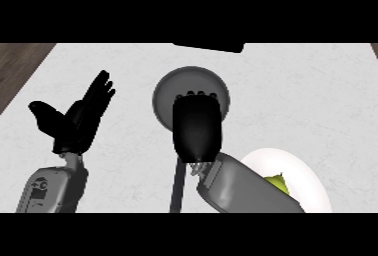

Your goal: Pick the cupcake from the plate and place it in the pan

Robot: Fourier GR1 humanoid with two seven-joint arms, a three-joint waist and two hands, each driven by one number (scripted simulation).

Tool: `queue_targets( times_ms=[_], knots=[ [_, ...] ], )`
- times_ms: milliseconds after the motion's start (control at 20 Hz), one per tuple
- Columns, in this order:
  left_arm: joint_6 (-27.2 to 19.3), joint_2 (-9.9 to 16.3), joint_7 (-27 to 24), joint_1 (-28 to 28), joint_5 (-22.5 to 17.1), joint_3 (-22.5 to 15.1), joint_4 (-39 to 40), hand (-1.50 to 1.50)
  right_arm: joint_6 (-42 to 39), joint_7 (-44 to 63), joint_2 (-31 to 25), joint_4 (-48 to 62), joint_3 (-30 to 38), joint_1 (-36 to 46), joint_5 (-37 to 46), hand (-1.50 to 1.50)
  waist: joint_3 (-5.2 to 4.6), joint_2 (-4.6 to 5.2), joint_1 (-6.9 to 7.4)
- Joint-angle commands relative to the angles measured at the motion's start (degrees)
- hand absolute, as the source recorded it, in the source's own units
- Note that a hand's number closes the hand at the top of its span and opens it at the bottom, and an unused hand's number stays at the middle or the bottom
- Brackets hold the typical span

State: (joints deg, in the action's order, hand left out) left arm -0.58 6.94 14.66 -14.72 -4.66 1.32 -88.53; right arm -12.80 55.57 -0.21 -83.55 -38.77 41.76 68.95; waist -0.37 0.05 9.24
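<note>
A grey round pan (168, 82) lies in the middle of the counter, its black handle (176, 185) pointing toward me. My right hand (196, 125) hovers over the pan and covers part of it, back up, fingers curled downward at the far end. No cupcake shows anywhere; whatever the hand holds is hidden beneath it. A white plate (314, 182) sits at the lower right, partly behind my right forearm, with only a green fruit (278, 183) showing on it. My left hand (77, 122) rests open at the left, fingers up.
A dark object (210, 47) juts in at the counter's far edge, just beyond the pan. The counter's left edge runs diagonally at the upper left, with dark wood (18, 65) past it. Bare white counter (317, 100) stretches to the right of the pan.
</note>
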Motion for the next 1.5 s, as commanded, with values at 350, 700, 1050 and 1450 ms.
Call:
queue_targets(
  times_ms=[350,700,1050,1450],
  knots=[
    [0.3,0.1,0.7,-1.9,-0.2,0.0,0.9,0.00,4.4,19.6,0.2,8.4,-0.4,20.2,-7.0,1.50,0.03,0.38,0.68],
    [-2.0,-0.4,1.2,-3.2,0.7,0.9,1.6,0.00,12.8,22.6,0.2,16.8,1.0,25.8,-8.7,1.50,0.16,0.75,-1.89],
    [-1.5,0.9,0.2,-0.5,-0.8,3.3,0.1,0.00,22.2,20.0,0.2,23.2,1.8,24.5,-8.8,1.50,0.30,0.52,-4.80],
    [-2.4,2.0,0.7,1.2,-0.2,4.5,-1.5,0.00,33.5,6.6,0.2,33.2,3.6,21.2,-12.9,1.50,0.36,0.55,-6.42]
  ],
)
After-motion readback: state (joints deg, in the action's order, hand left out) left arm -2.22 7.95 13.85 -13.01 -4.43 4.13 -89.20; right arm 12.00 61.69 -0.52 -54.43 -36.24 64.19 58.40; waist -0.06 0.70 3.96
